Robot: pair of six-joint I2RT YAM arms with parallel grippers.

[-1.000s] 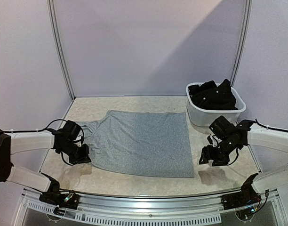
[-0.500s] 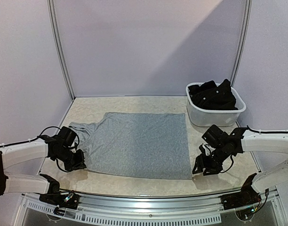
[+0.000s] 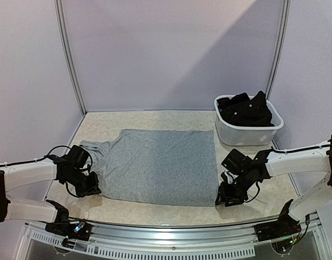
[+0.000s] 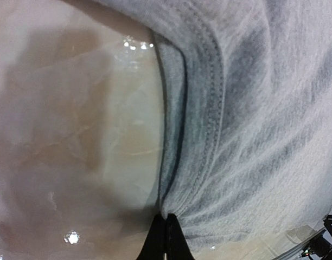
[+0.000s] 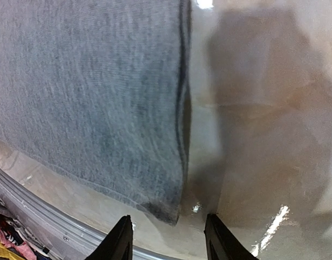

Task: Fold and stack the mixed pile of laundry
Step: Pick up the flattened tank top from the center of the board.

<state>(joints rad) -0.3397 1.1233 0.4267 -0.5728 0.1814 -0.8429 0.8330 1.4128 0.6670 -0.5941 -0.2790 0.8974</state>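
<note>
Down at the near edge, two arms reach out over the table, one on each side, and there's one garment between them. The left gripper is low on the near-left edge of the grey top. In its wrist view the jaws are pressed together on the stitched hem, and the cloth puckers into little folds right where the tips meet. Over on the other side, the right gripper sits at the near-right corner of that same top. Its two fingers stand apart with the corner of the fabric just ahead of the gap between them, nothing gripped, and bare tabletop shining to the right of it. So that's two grippers, one clamped and one with a gap. The top itself lies spread flat across the middle of the table, its straight hem on the right and its narrower strap end trailing off to the left. Further back on the right, just beside the top, stands one white basket on the table, heaped with black clothes. How many pieces are in there I can't tell. Behind it all, two metal poles rise against a plain pale backdrop.
</note>
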